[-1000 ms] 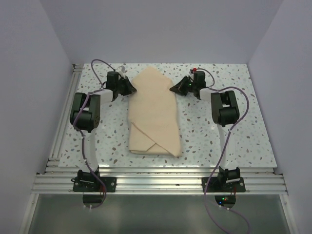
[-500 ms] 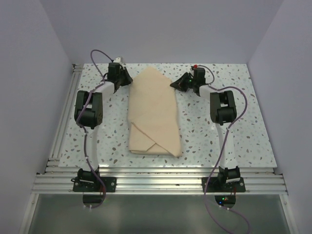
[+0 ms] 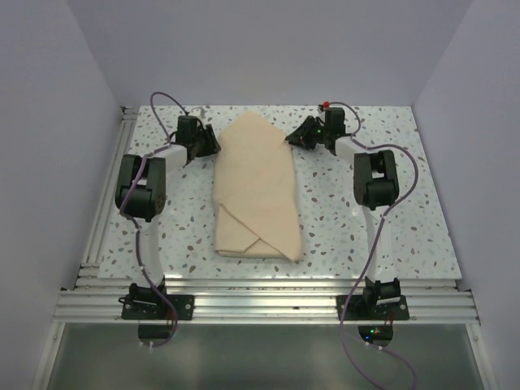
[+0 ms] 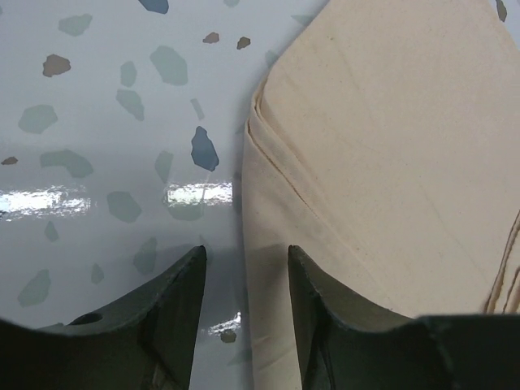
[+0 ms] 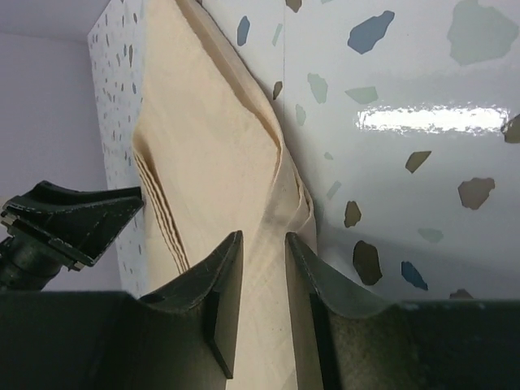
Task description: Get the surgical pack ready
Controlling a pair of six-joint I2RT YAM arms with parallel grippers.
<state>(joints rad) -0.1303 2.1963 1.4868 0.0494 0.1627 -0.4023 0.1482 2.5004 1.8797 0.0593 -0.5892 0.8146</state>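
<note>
Cloth on gloss, from my console
I read the wrap sheet (image 3: 256, 195) as matt, finely woven beige cloth. The speckled bench (image 3: 349, 219) under it is smooth and glossy (glare streaks show in both wrist views), and the left fingers (image 4: 175, 309) look like dark, dull plastic.

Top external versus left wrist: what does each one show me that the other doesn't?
Only the top external view shows the whole folded wrap, with its pointed far end and a folded-over flap at the near end. It also shows the right gripper at the wrap's far right edge. Only the left wrist view shows the stacked layers along the wrap's left edge and the open gap between the left gripper's jaws. Both show the beige wrap lying on the speckled table, with the left gripper at its far left edge.
</note>
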